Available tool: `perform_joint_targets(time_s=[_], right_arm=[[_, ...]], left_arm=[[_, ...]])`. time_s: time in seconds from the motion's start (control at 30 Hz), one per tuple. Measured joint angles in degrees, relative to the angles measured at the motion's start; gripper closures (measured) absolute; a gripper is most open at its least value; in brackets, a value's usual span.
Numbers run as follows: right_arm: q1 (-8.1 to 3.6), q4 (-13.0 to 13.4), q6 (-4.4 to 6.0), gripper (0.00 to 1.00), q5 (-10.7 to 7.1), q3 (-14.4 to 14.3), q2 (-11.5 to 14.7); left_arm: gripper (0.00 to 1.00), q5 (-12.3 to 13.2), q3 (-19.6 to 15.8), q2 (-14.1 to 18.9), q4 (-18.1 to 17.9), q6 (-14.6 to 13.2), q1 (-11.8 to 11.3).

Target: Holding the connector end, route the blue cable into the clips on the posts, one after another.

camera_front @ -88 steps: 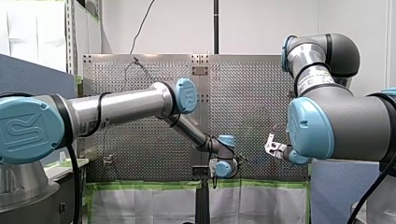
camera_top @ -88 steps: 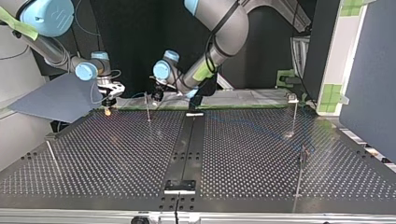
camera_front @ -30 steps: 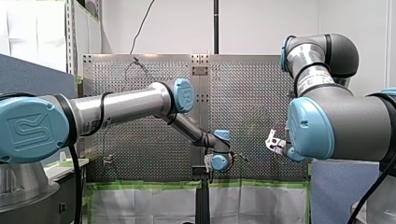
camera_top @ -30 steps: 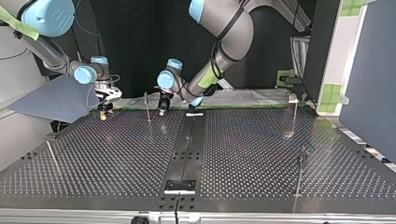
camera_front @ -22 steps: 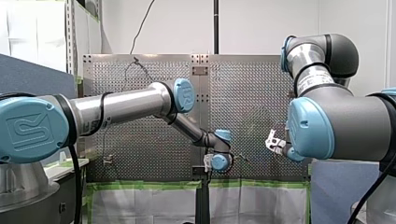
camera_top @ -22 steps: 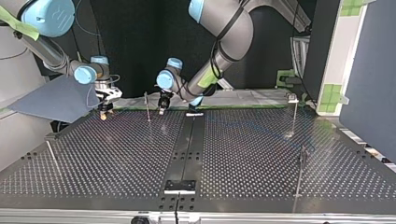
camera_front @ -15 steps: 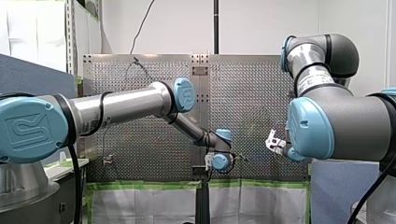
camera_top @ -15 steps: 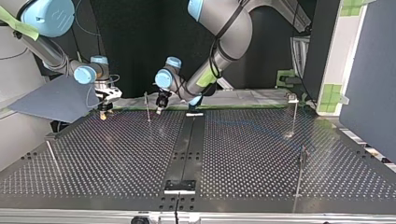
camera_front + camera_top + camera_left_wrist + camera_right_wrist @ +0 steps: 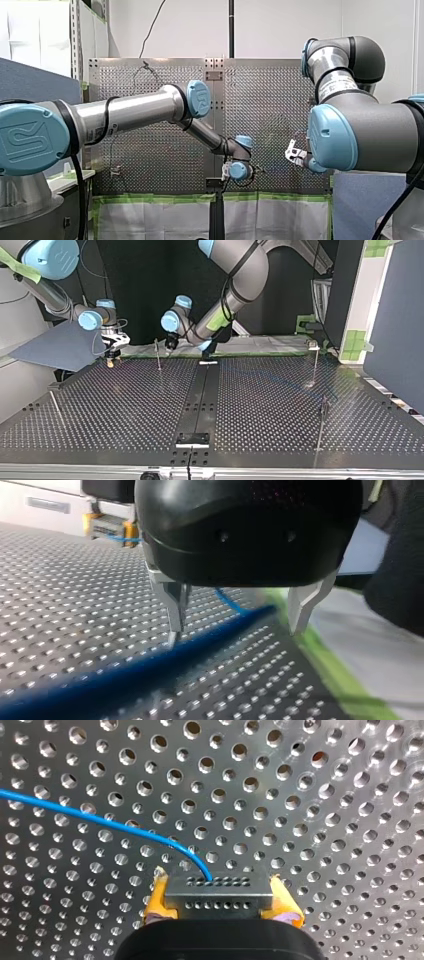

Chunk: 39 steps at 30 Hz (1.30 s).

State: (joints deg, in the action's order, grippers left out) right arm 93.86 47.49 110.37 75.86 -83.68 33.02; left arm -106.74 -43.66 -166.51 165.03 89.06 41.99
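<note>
- Our left gripper [image 9: 236,627] has lifted a little and moved toward the thin post [image 9: 158,356] near the table's [image 9: 125,410] edge by the arms. Its metal fingers are spread and pinch nothing.
- The blue cable [image 9: 150,667] runs across between those fingers.
- Our right gripper [image 9: 111,359] has stayed near the same edge, and its yellow pads squeeze the connector [image 9: 219,894], where the cable begins.
- We judge that the cable is not yet in this post's clip, and the left gripper seems to be preparing to guide it there.
</note>
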Motion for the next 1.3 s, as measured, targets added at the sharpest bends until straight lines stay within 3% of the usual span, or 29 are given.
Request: perform_joint_targets(time_s=[0.2,0.57,1.03,1.3], right_arm=[[-0.05,-0.37,0.00,1.00,0.00,-0.02,0.00],[-0.09,-0.78,-0.04,1.00,0.00,-0.02,-0.02],[-0.12,-1.04,-0.02,1.00,0.00,-0.02,-0.01],[-0.12,-1.20,-0.04,1.00,0.00,-0.03,0.00]], left_arm=[[0.00,0.12,-2.93,1.70,1.10,-0.98,0.36],[0.00,0.55,-8.59,6.45,-3.55,0.30,0.32],[0.00,1.07,-15.17,6.93,-4.51,0.50,1.83],[0.00,1.41,-16.00,6.95,-5.76,0.80,3.00]])
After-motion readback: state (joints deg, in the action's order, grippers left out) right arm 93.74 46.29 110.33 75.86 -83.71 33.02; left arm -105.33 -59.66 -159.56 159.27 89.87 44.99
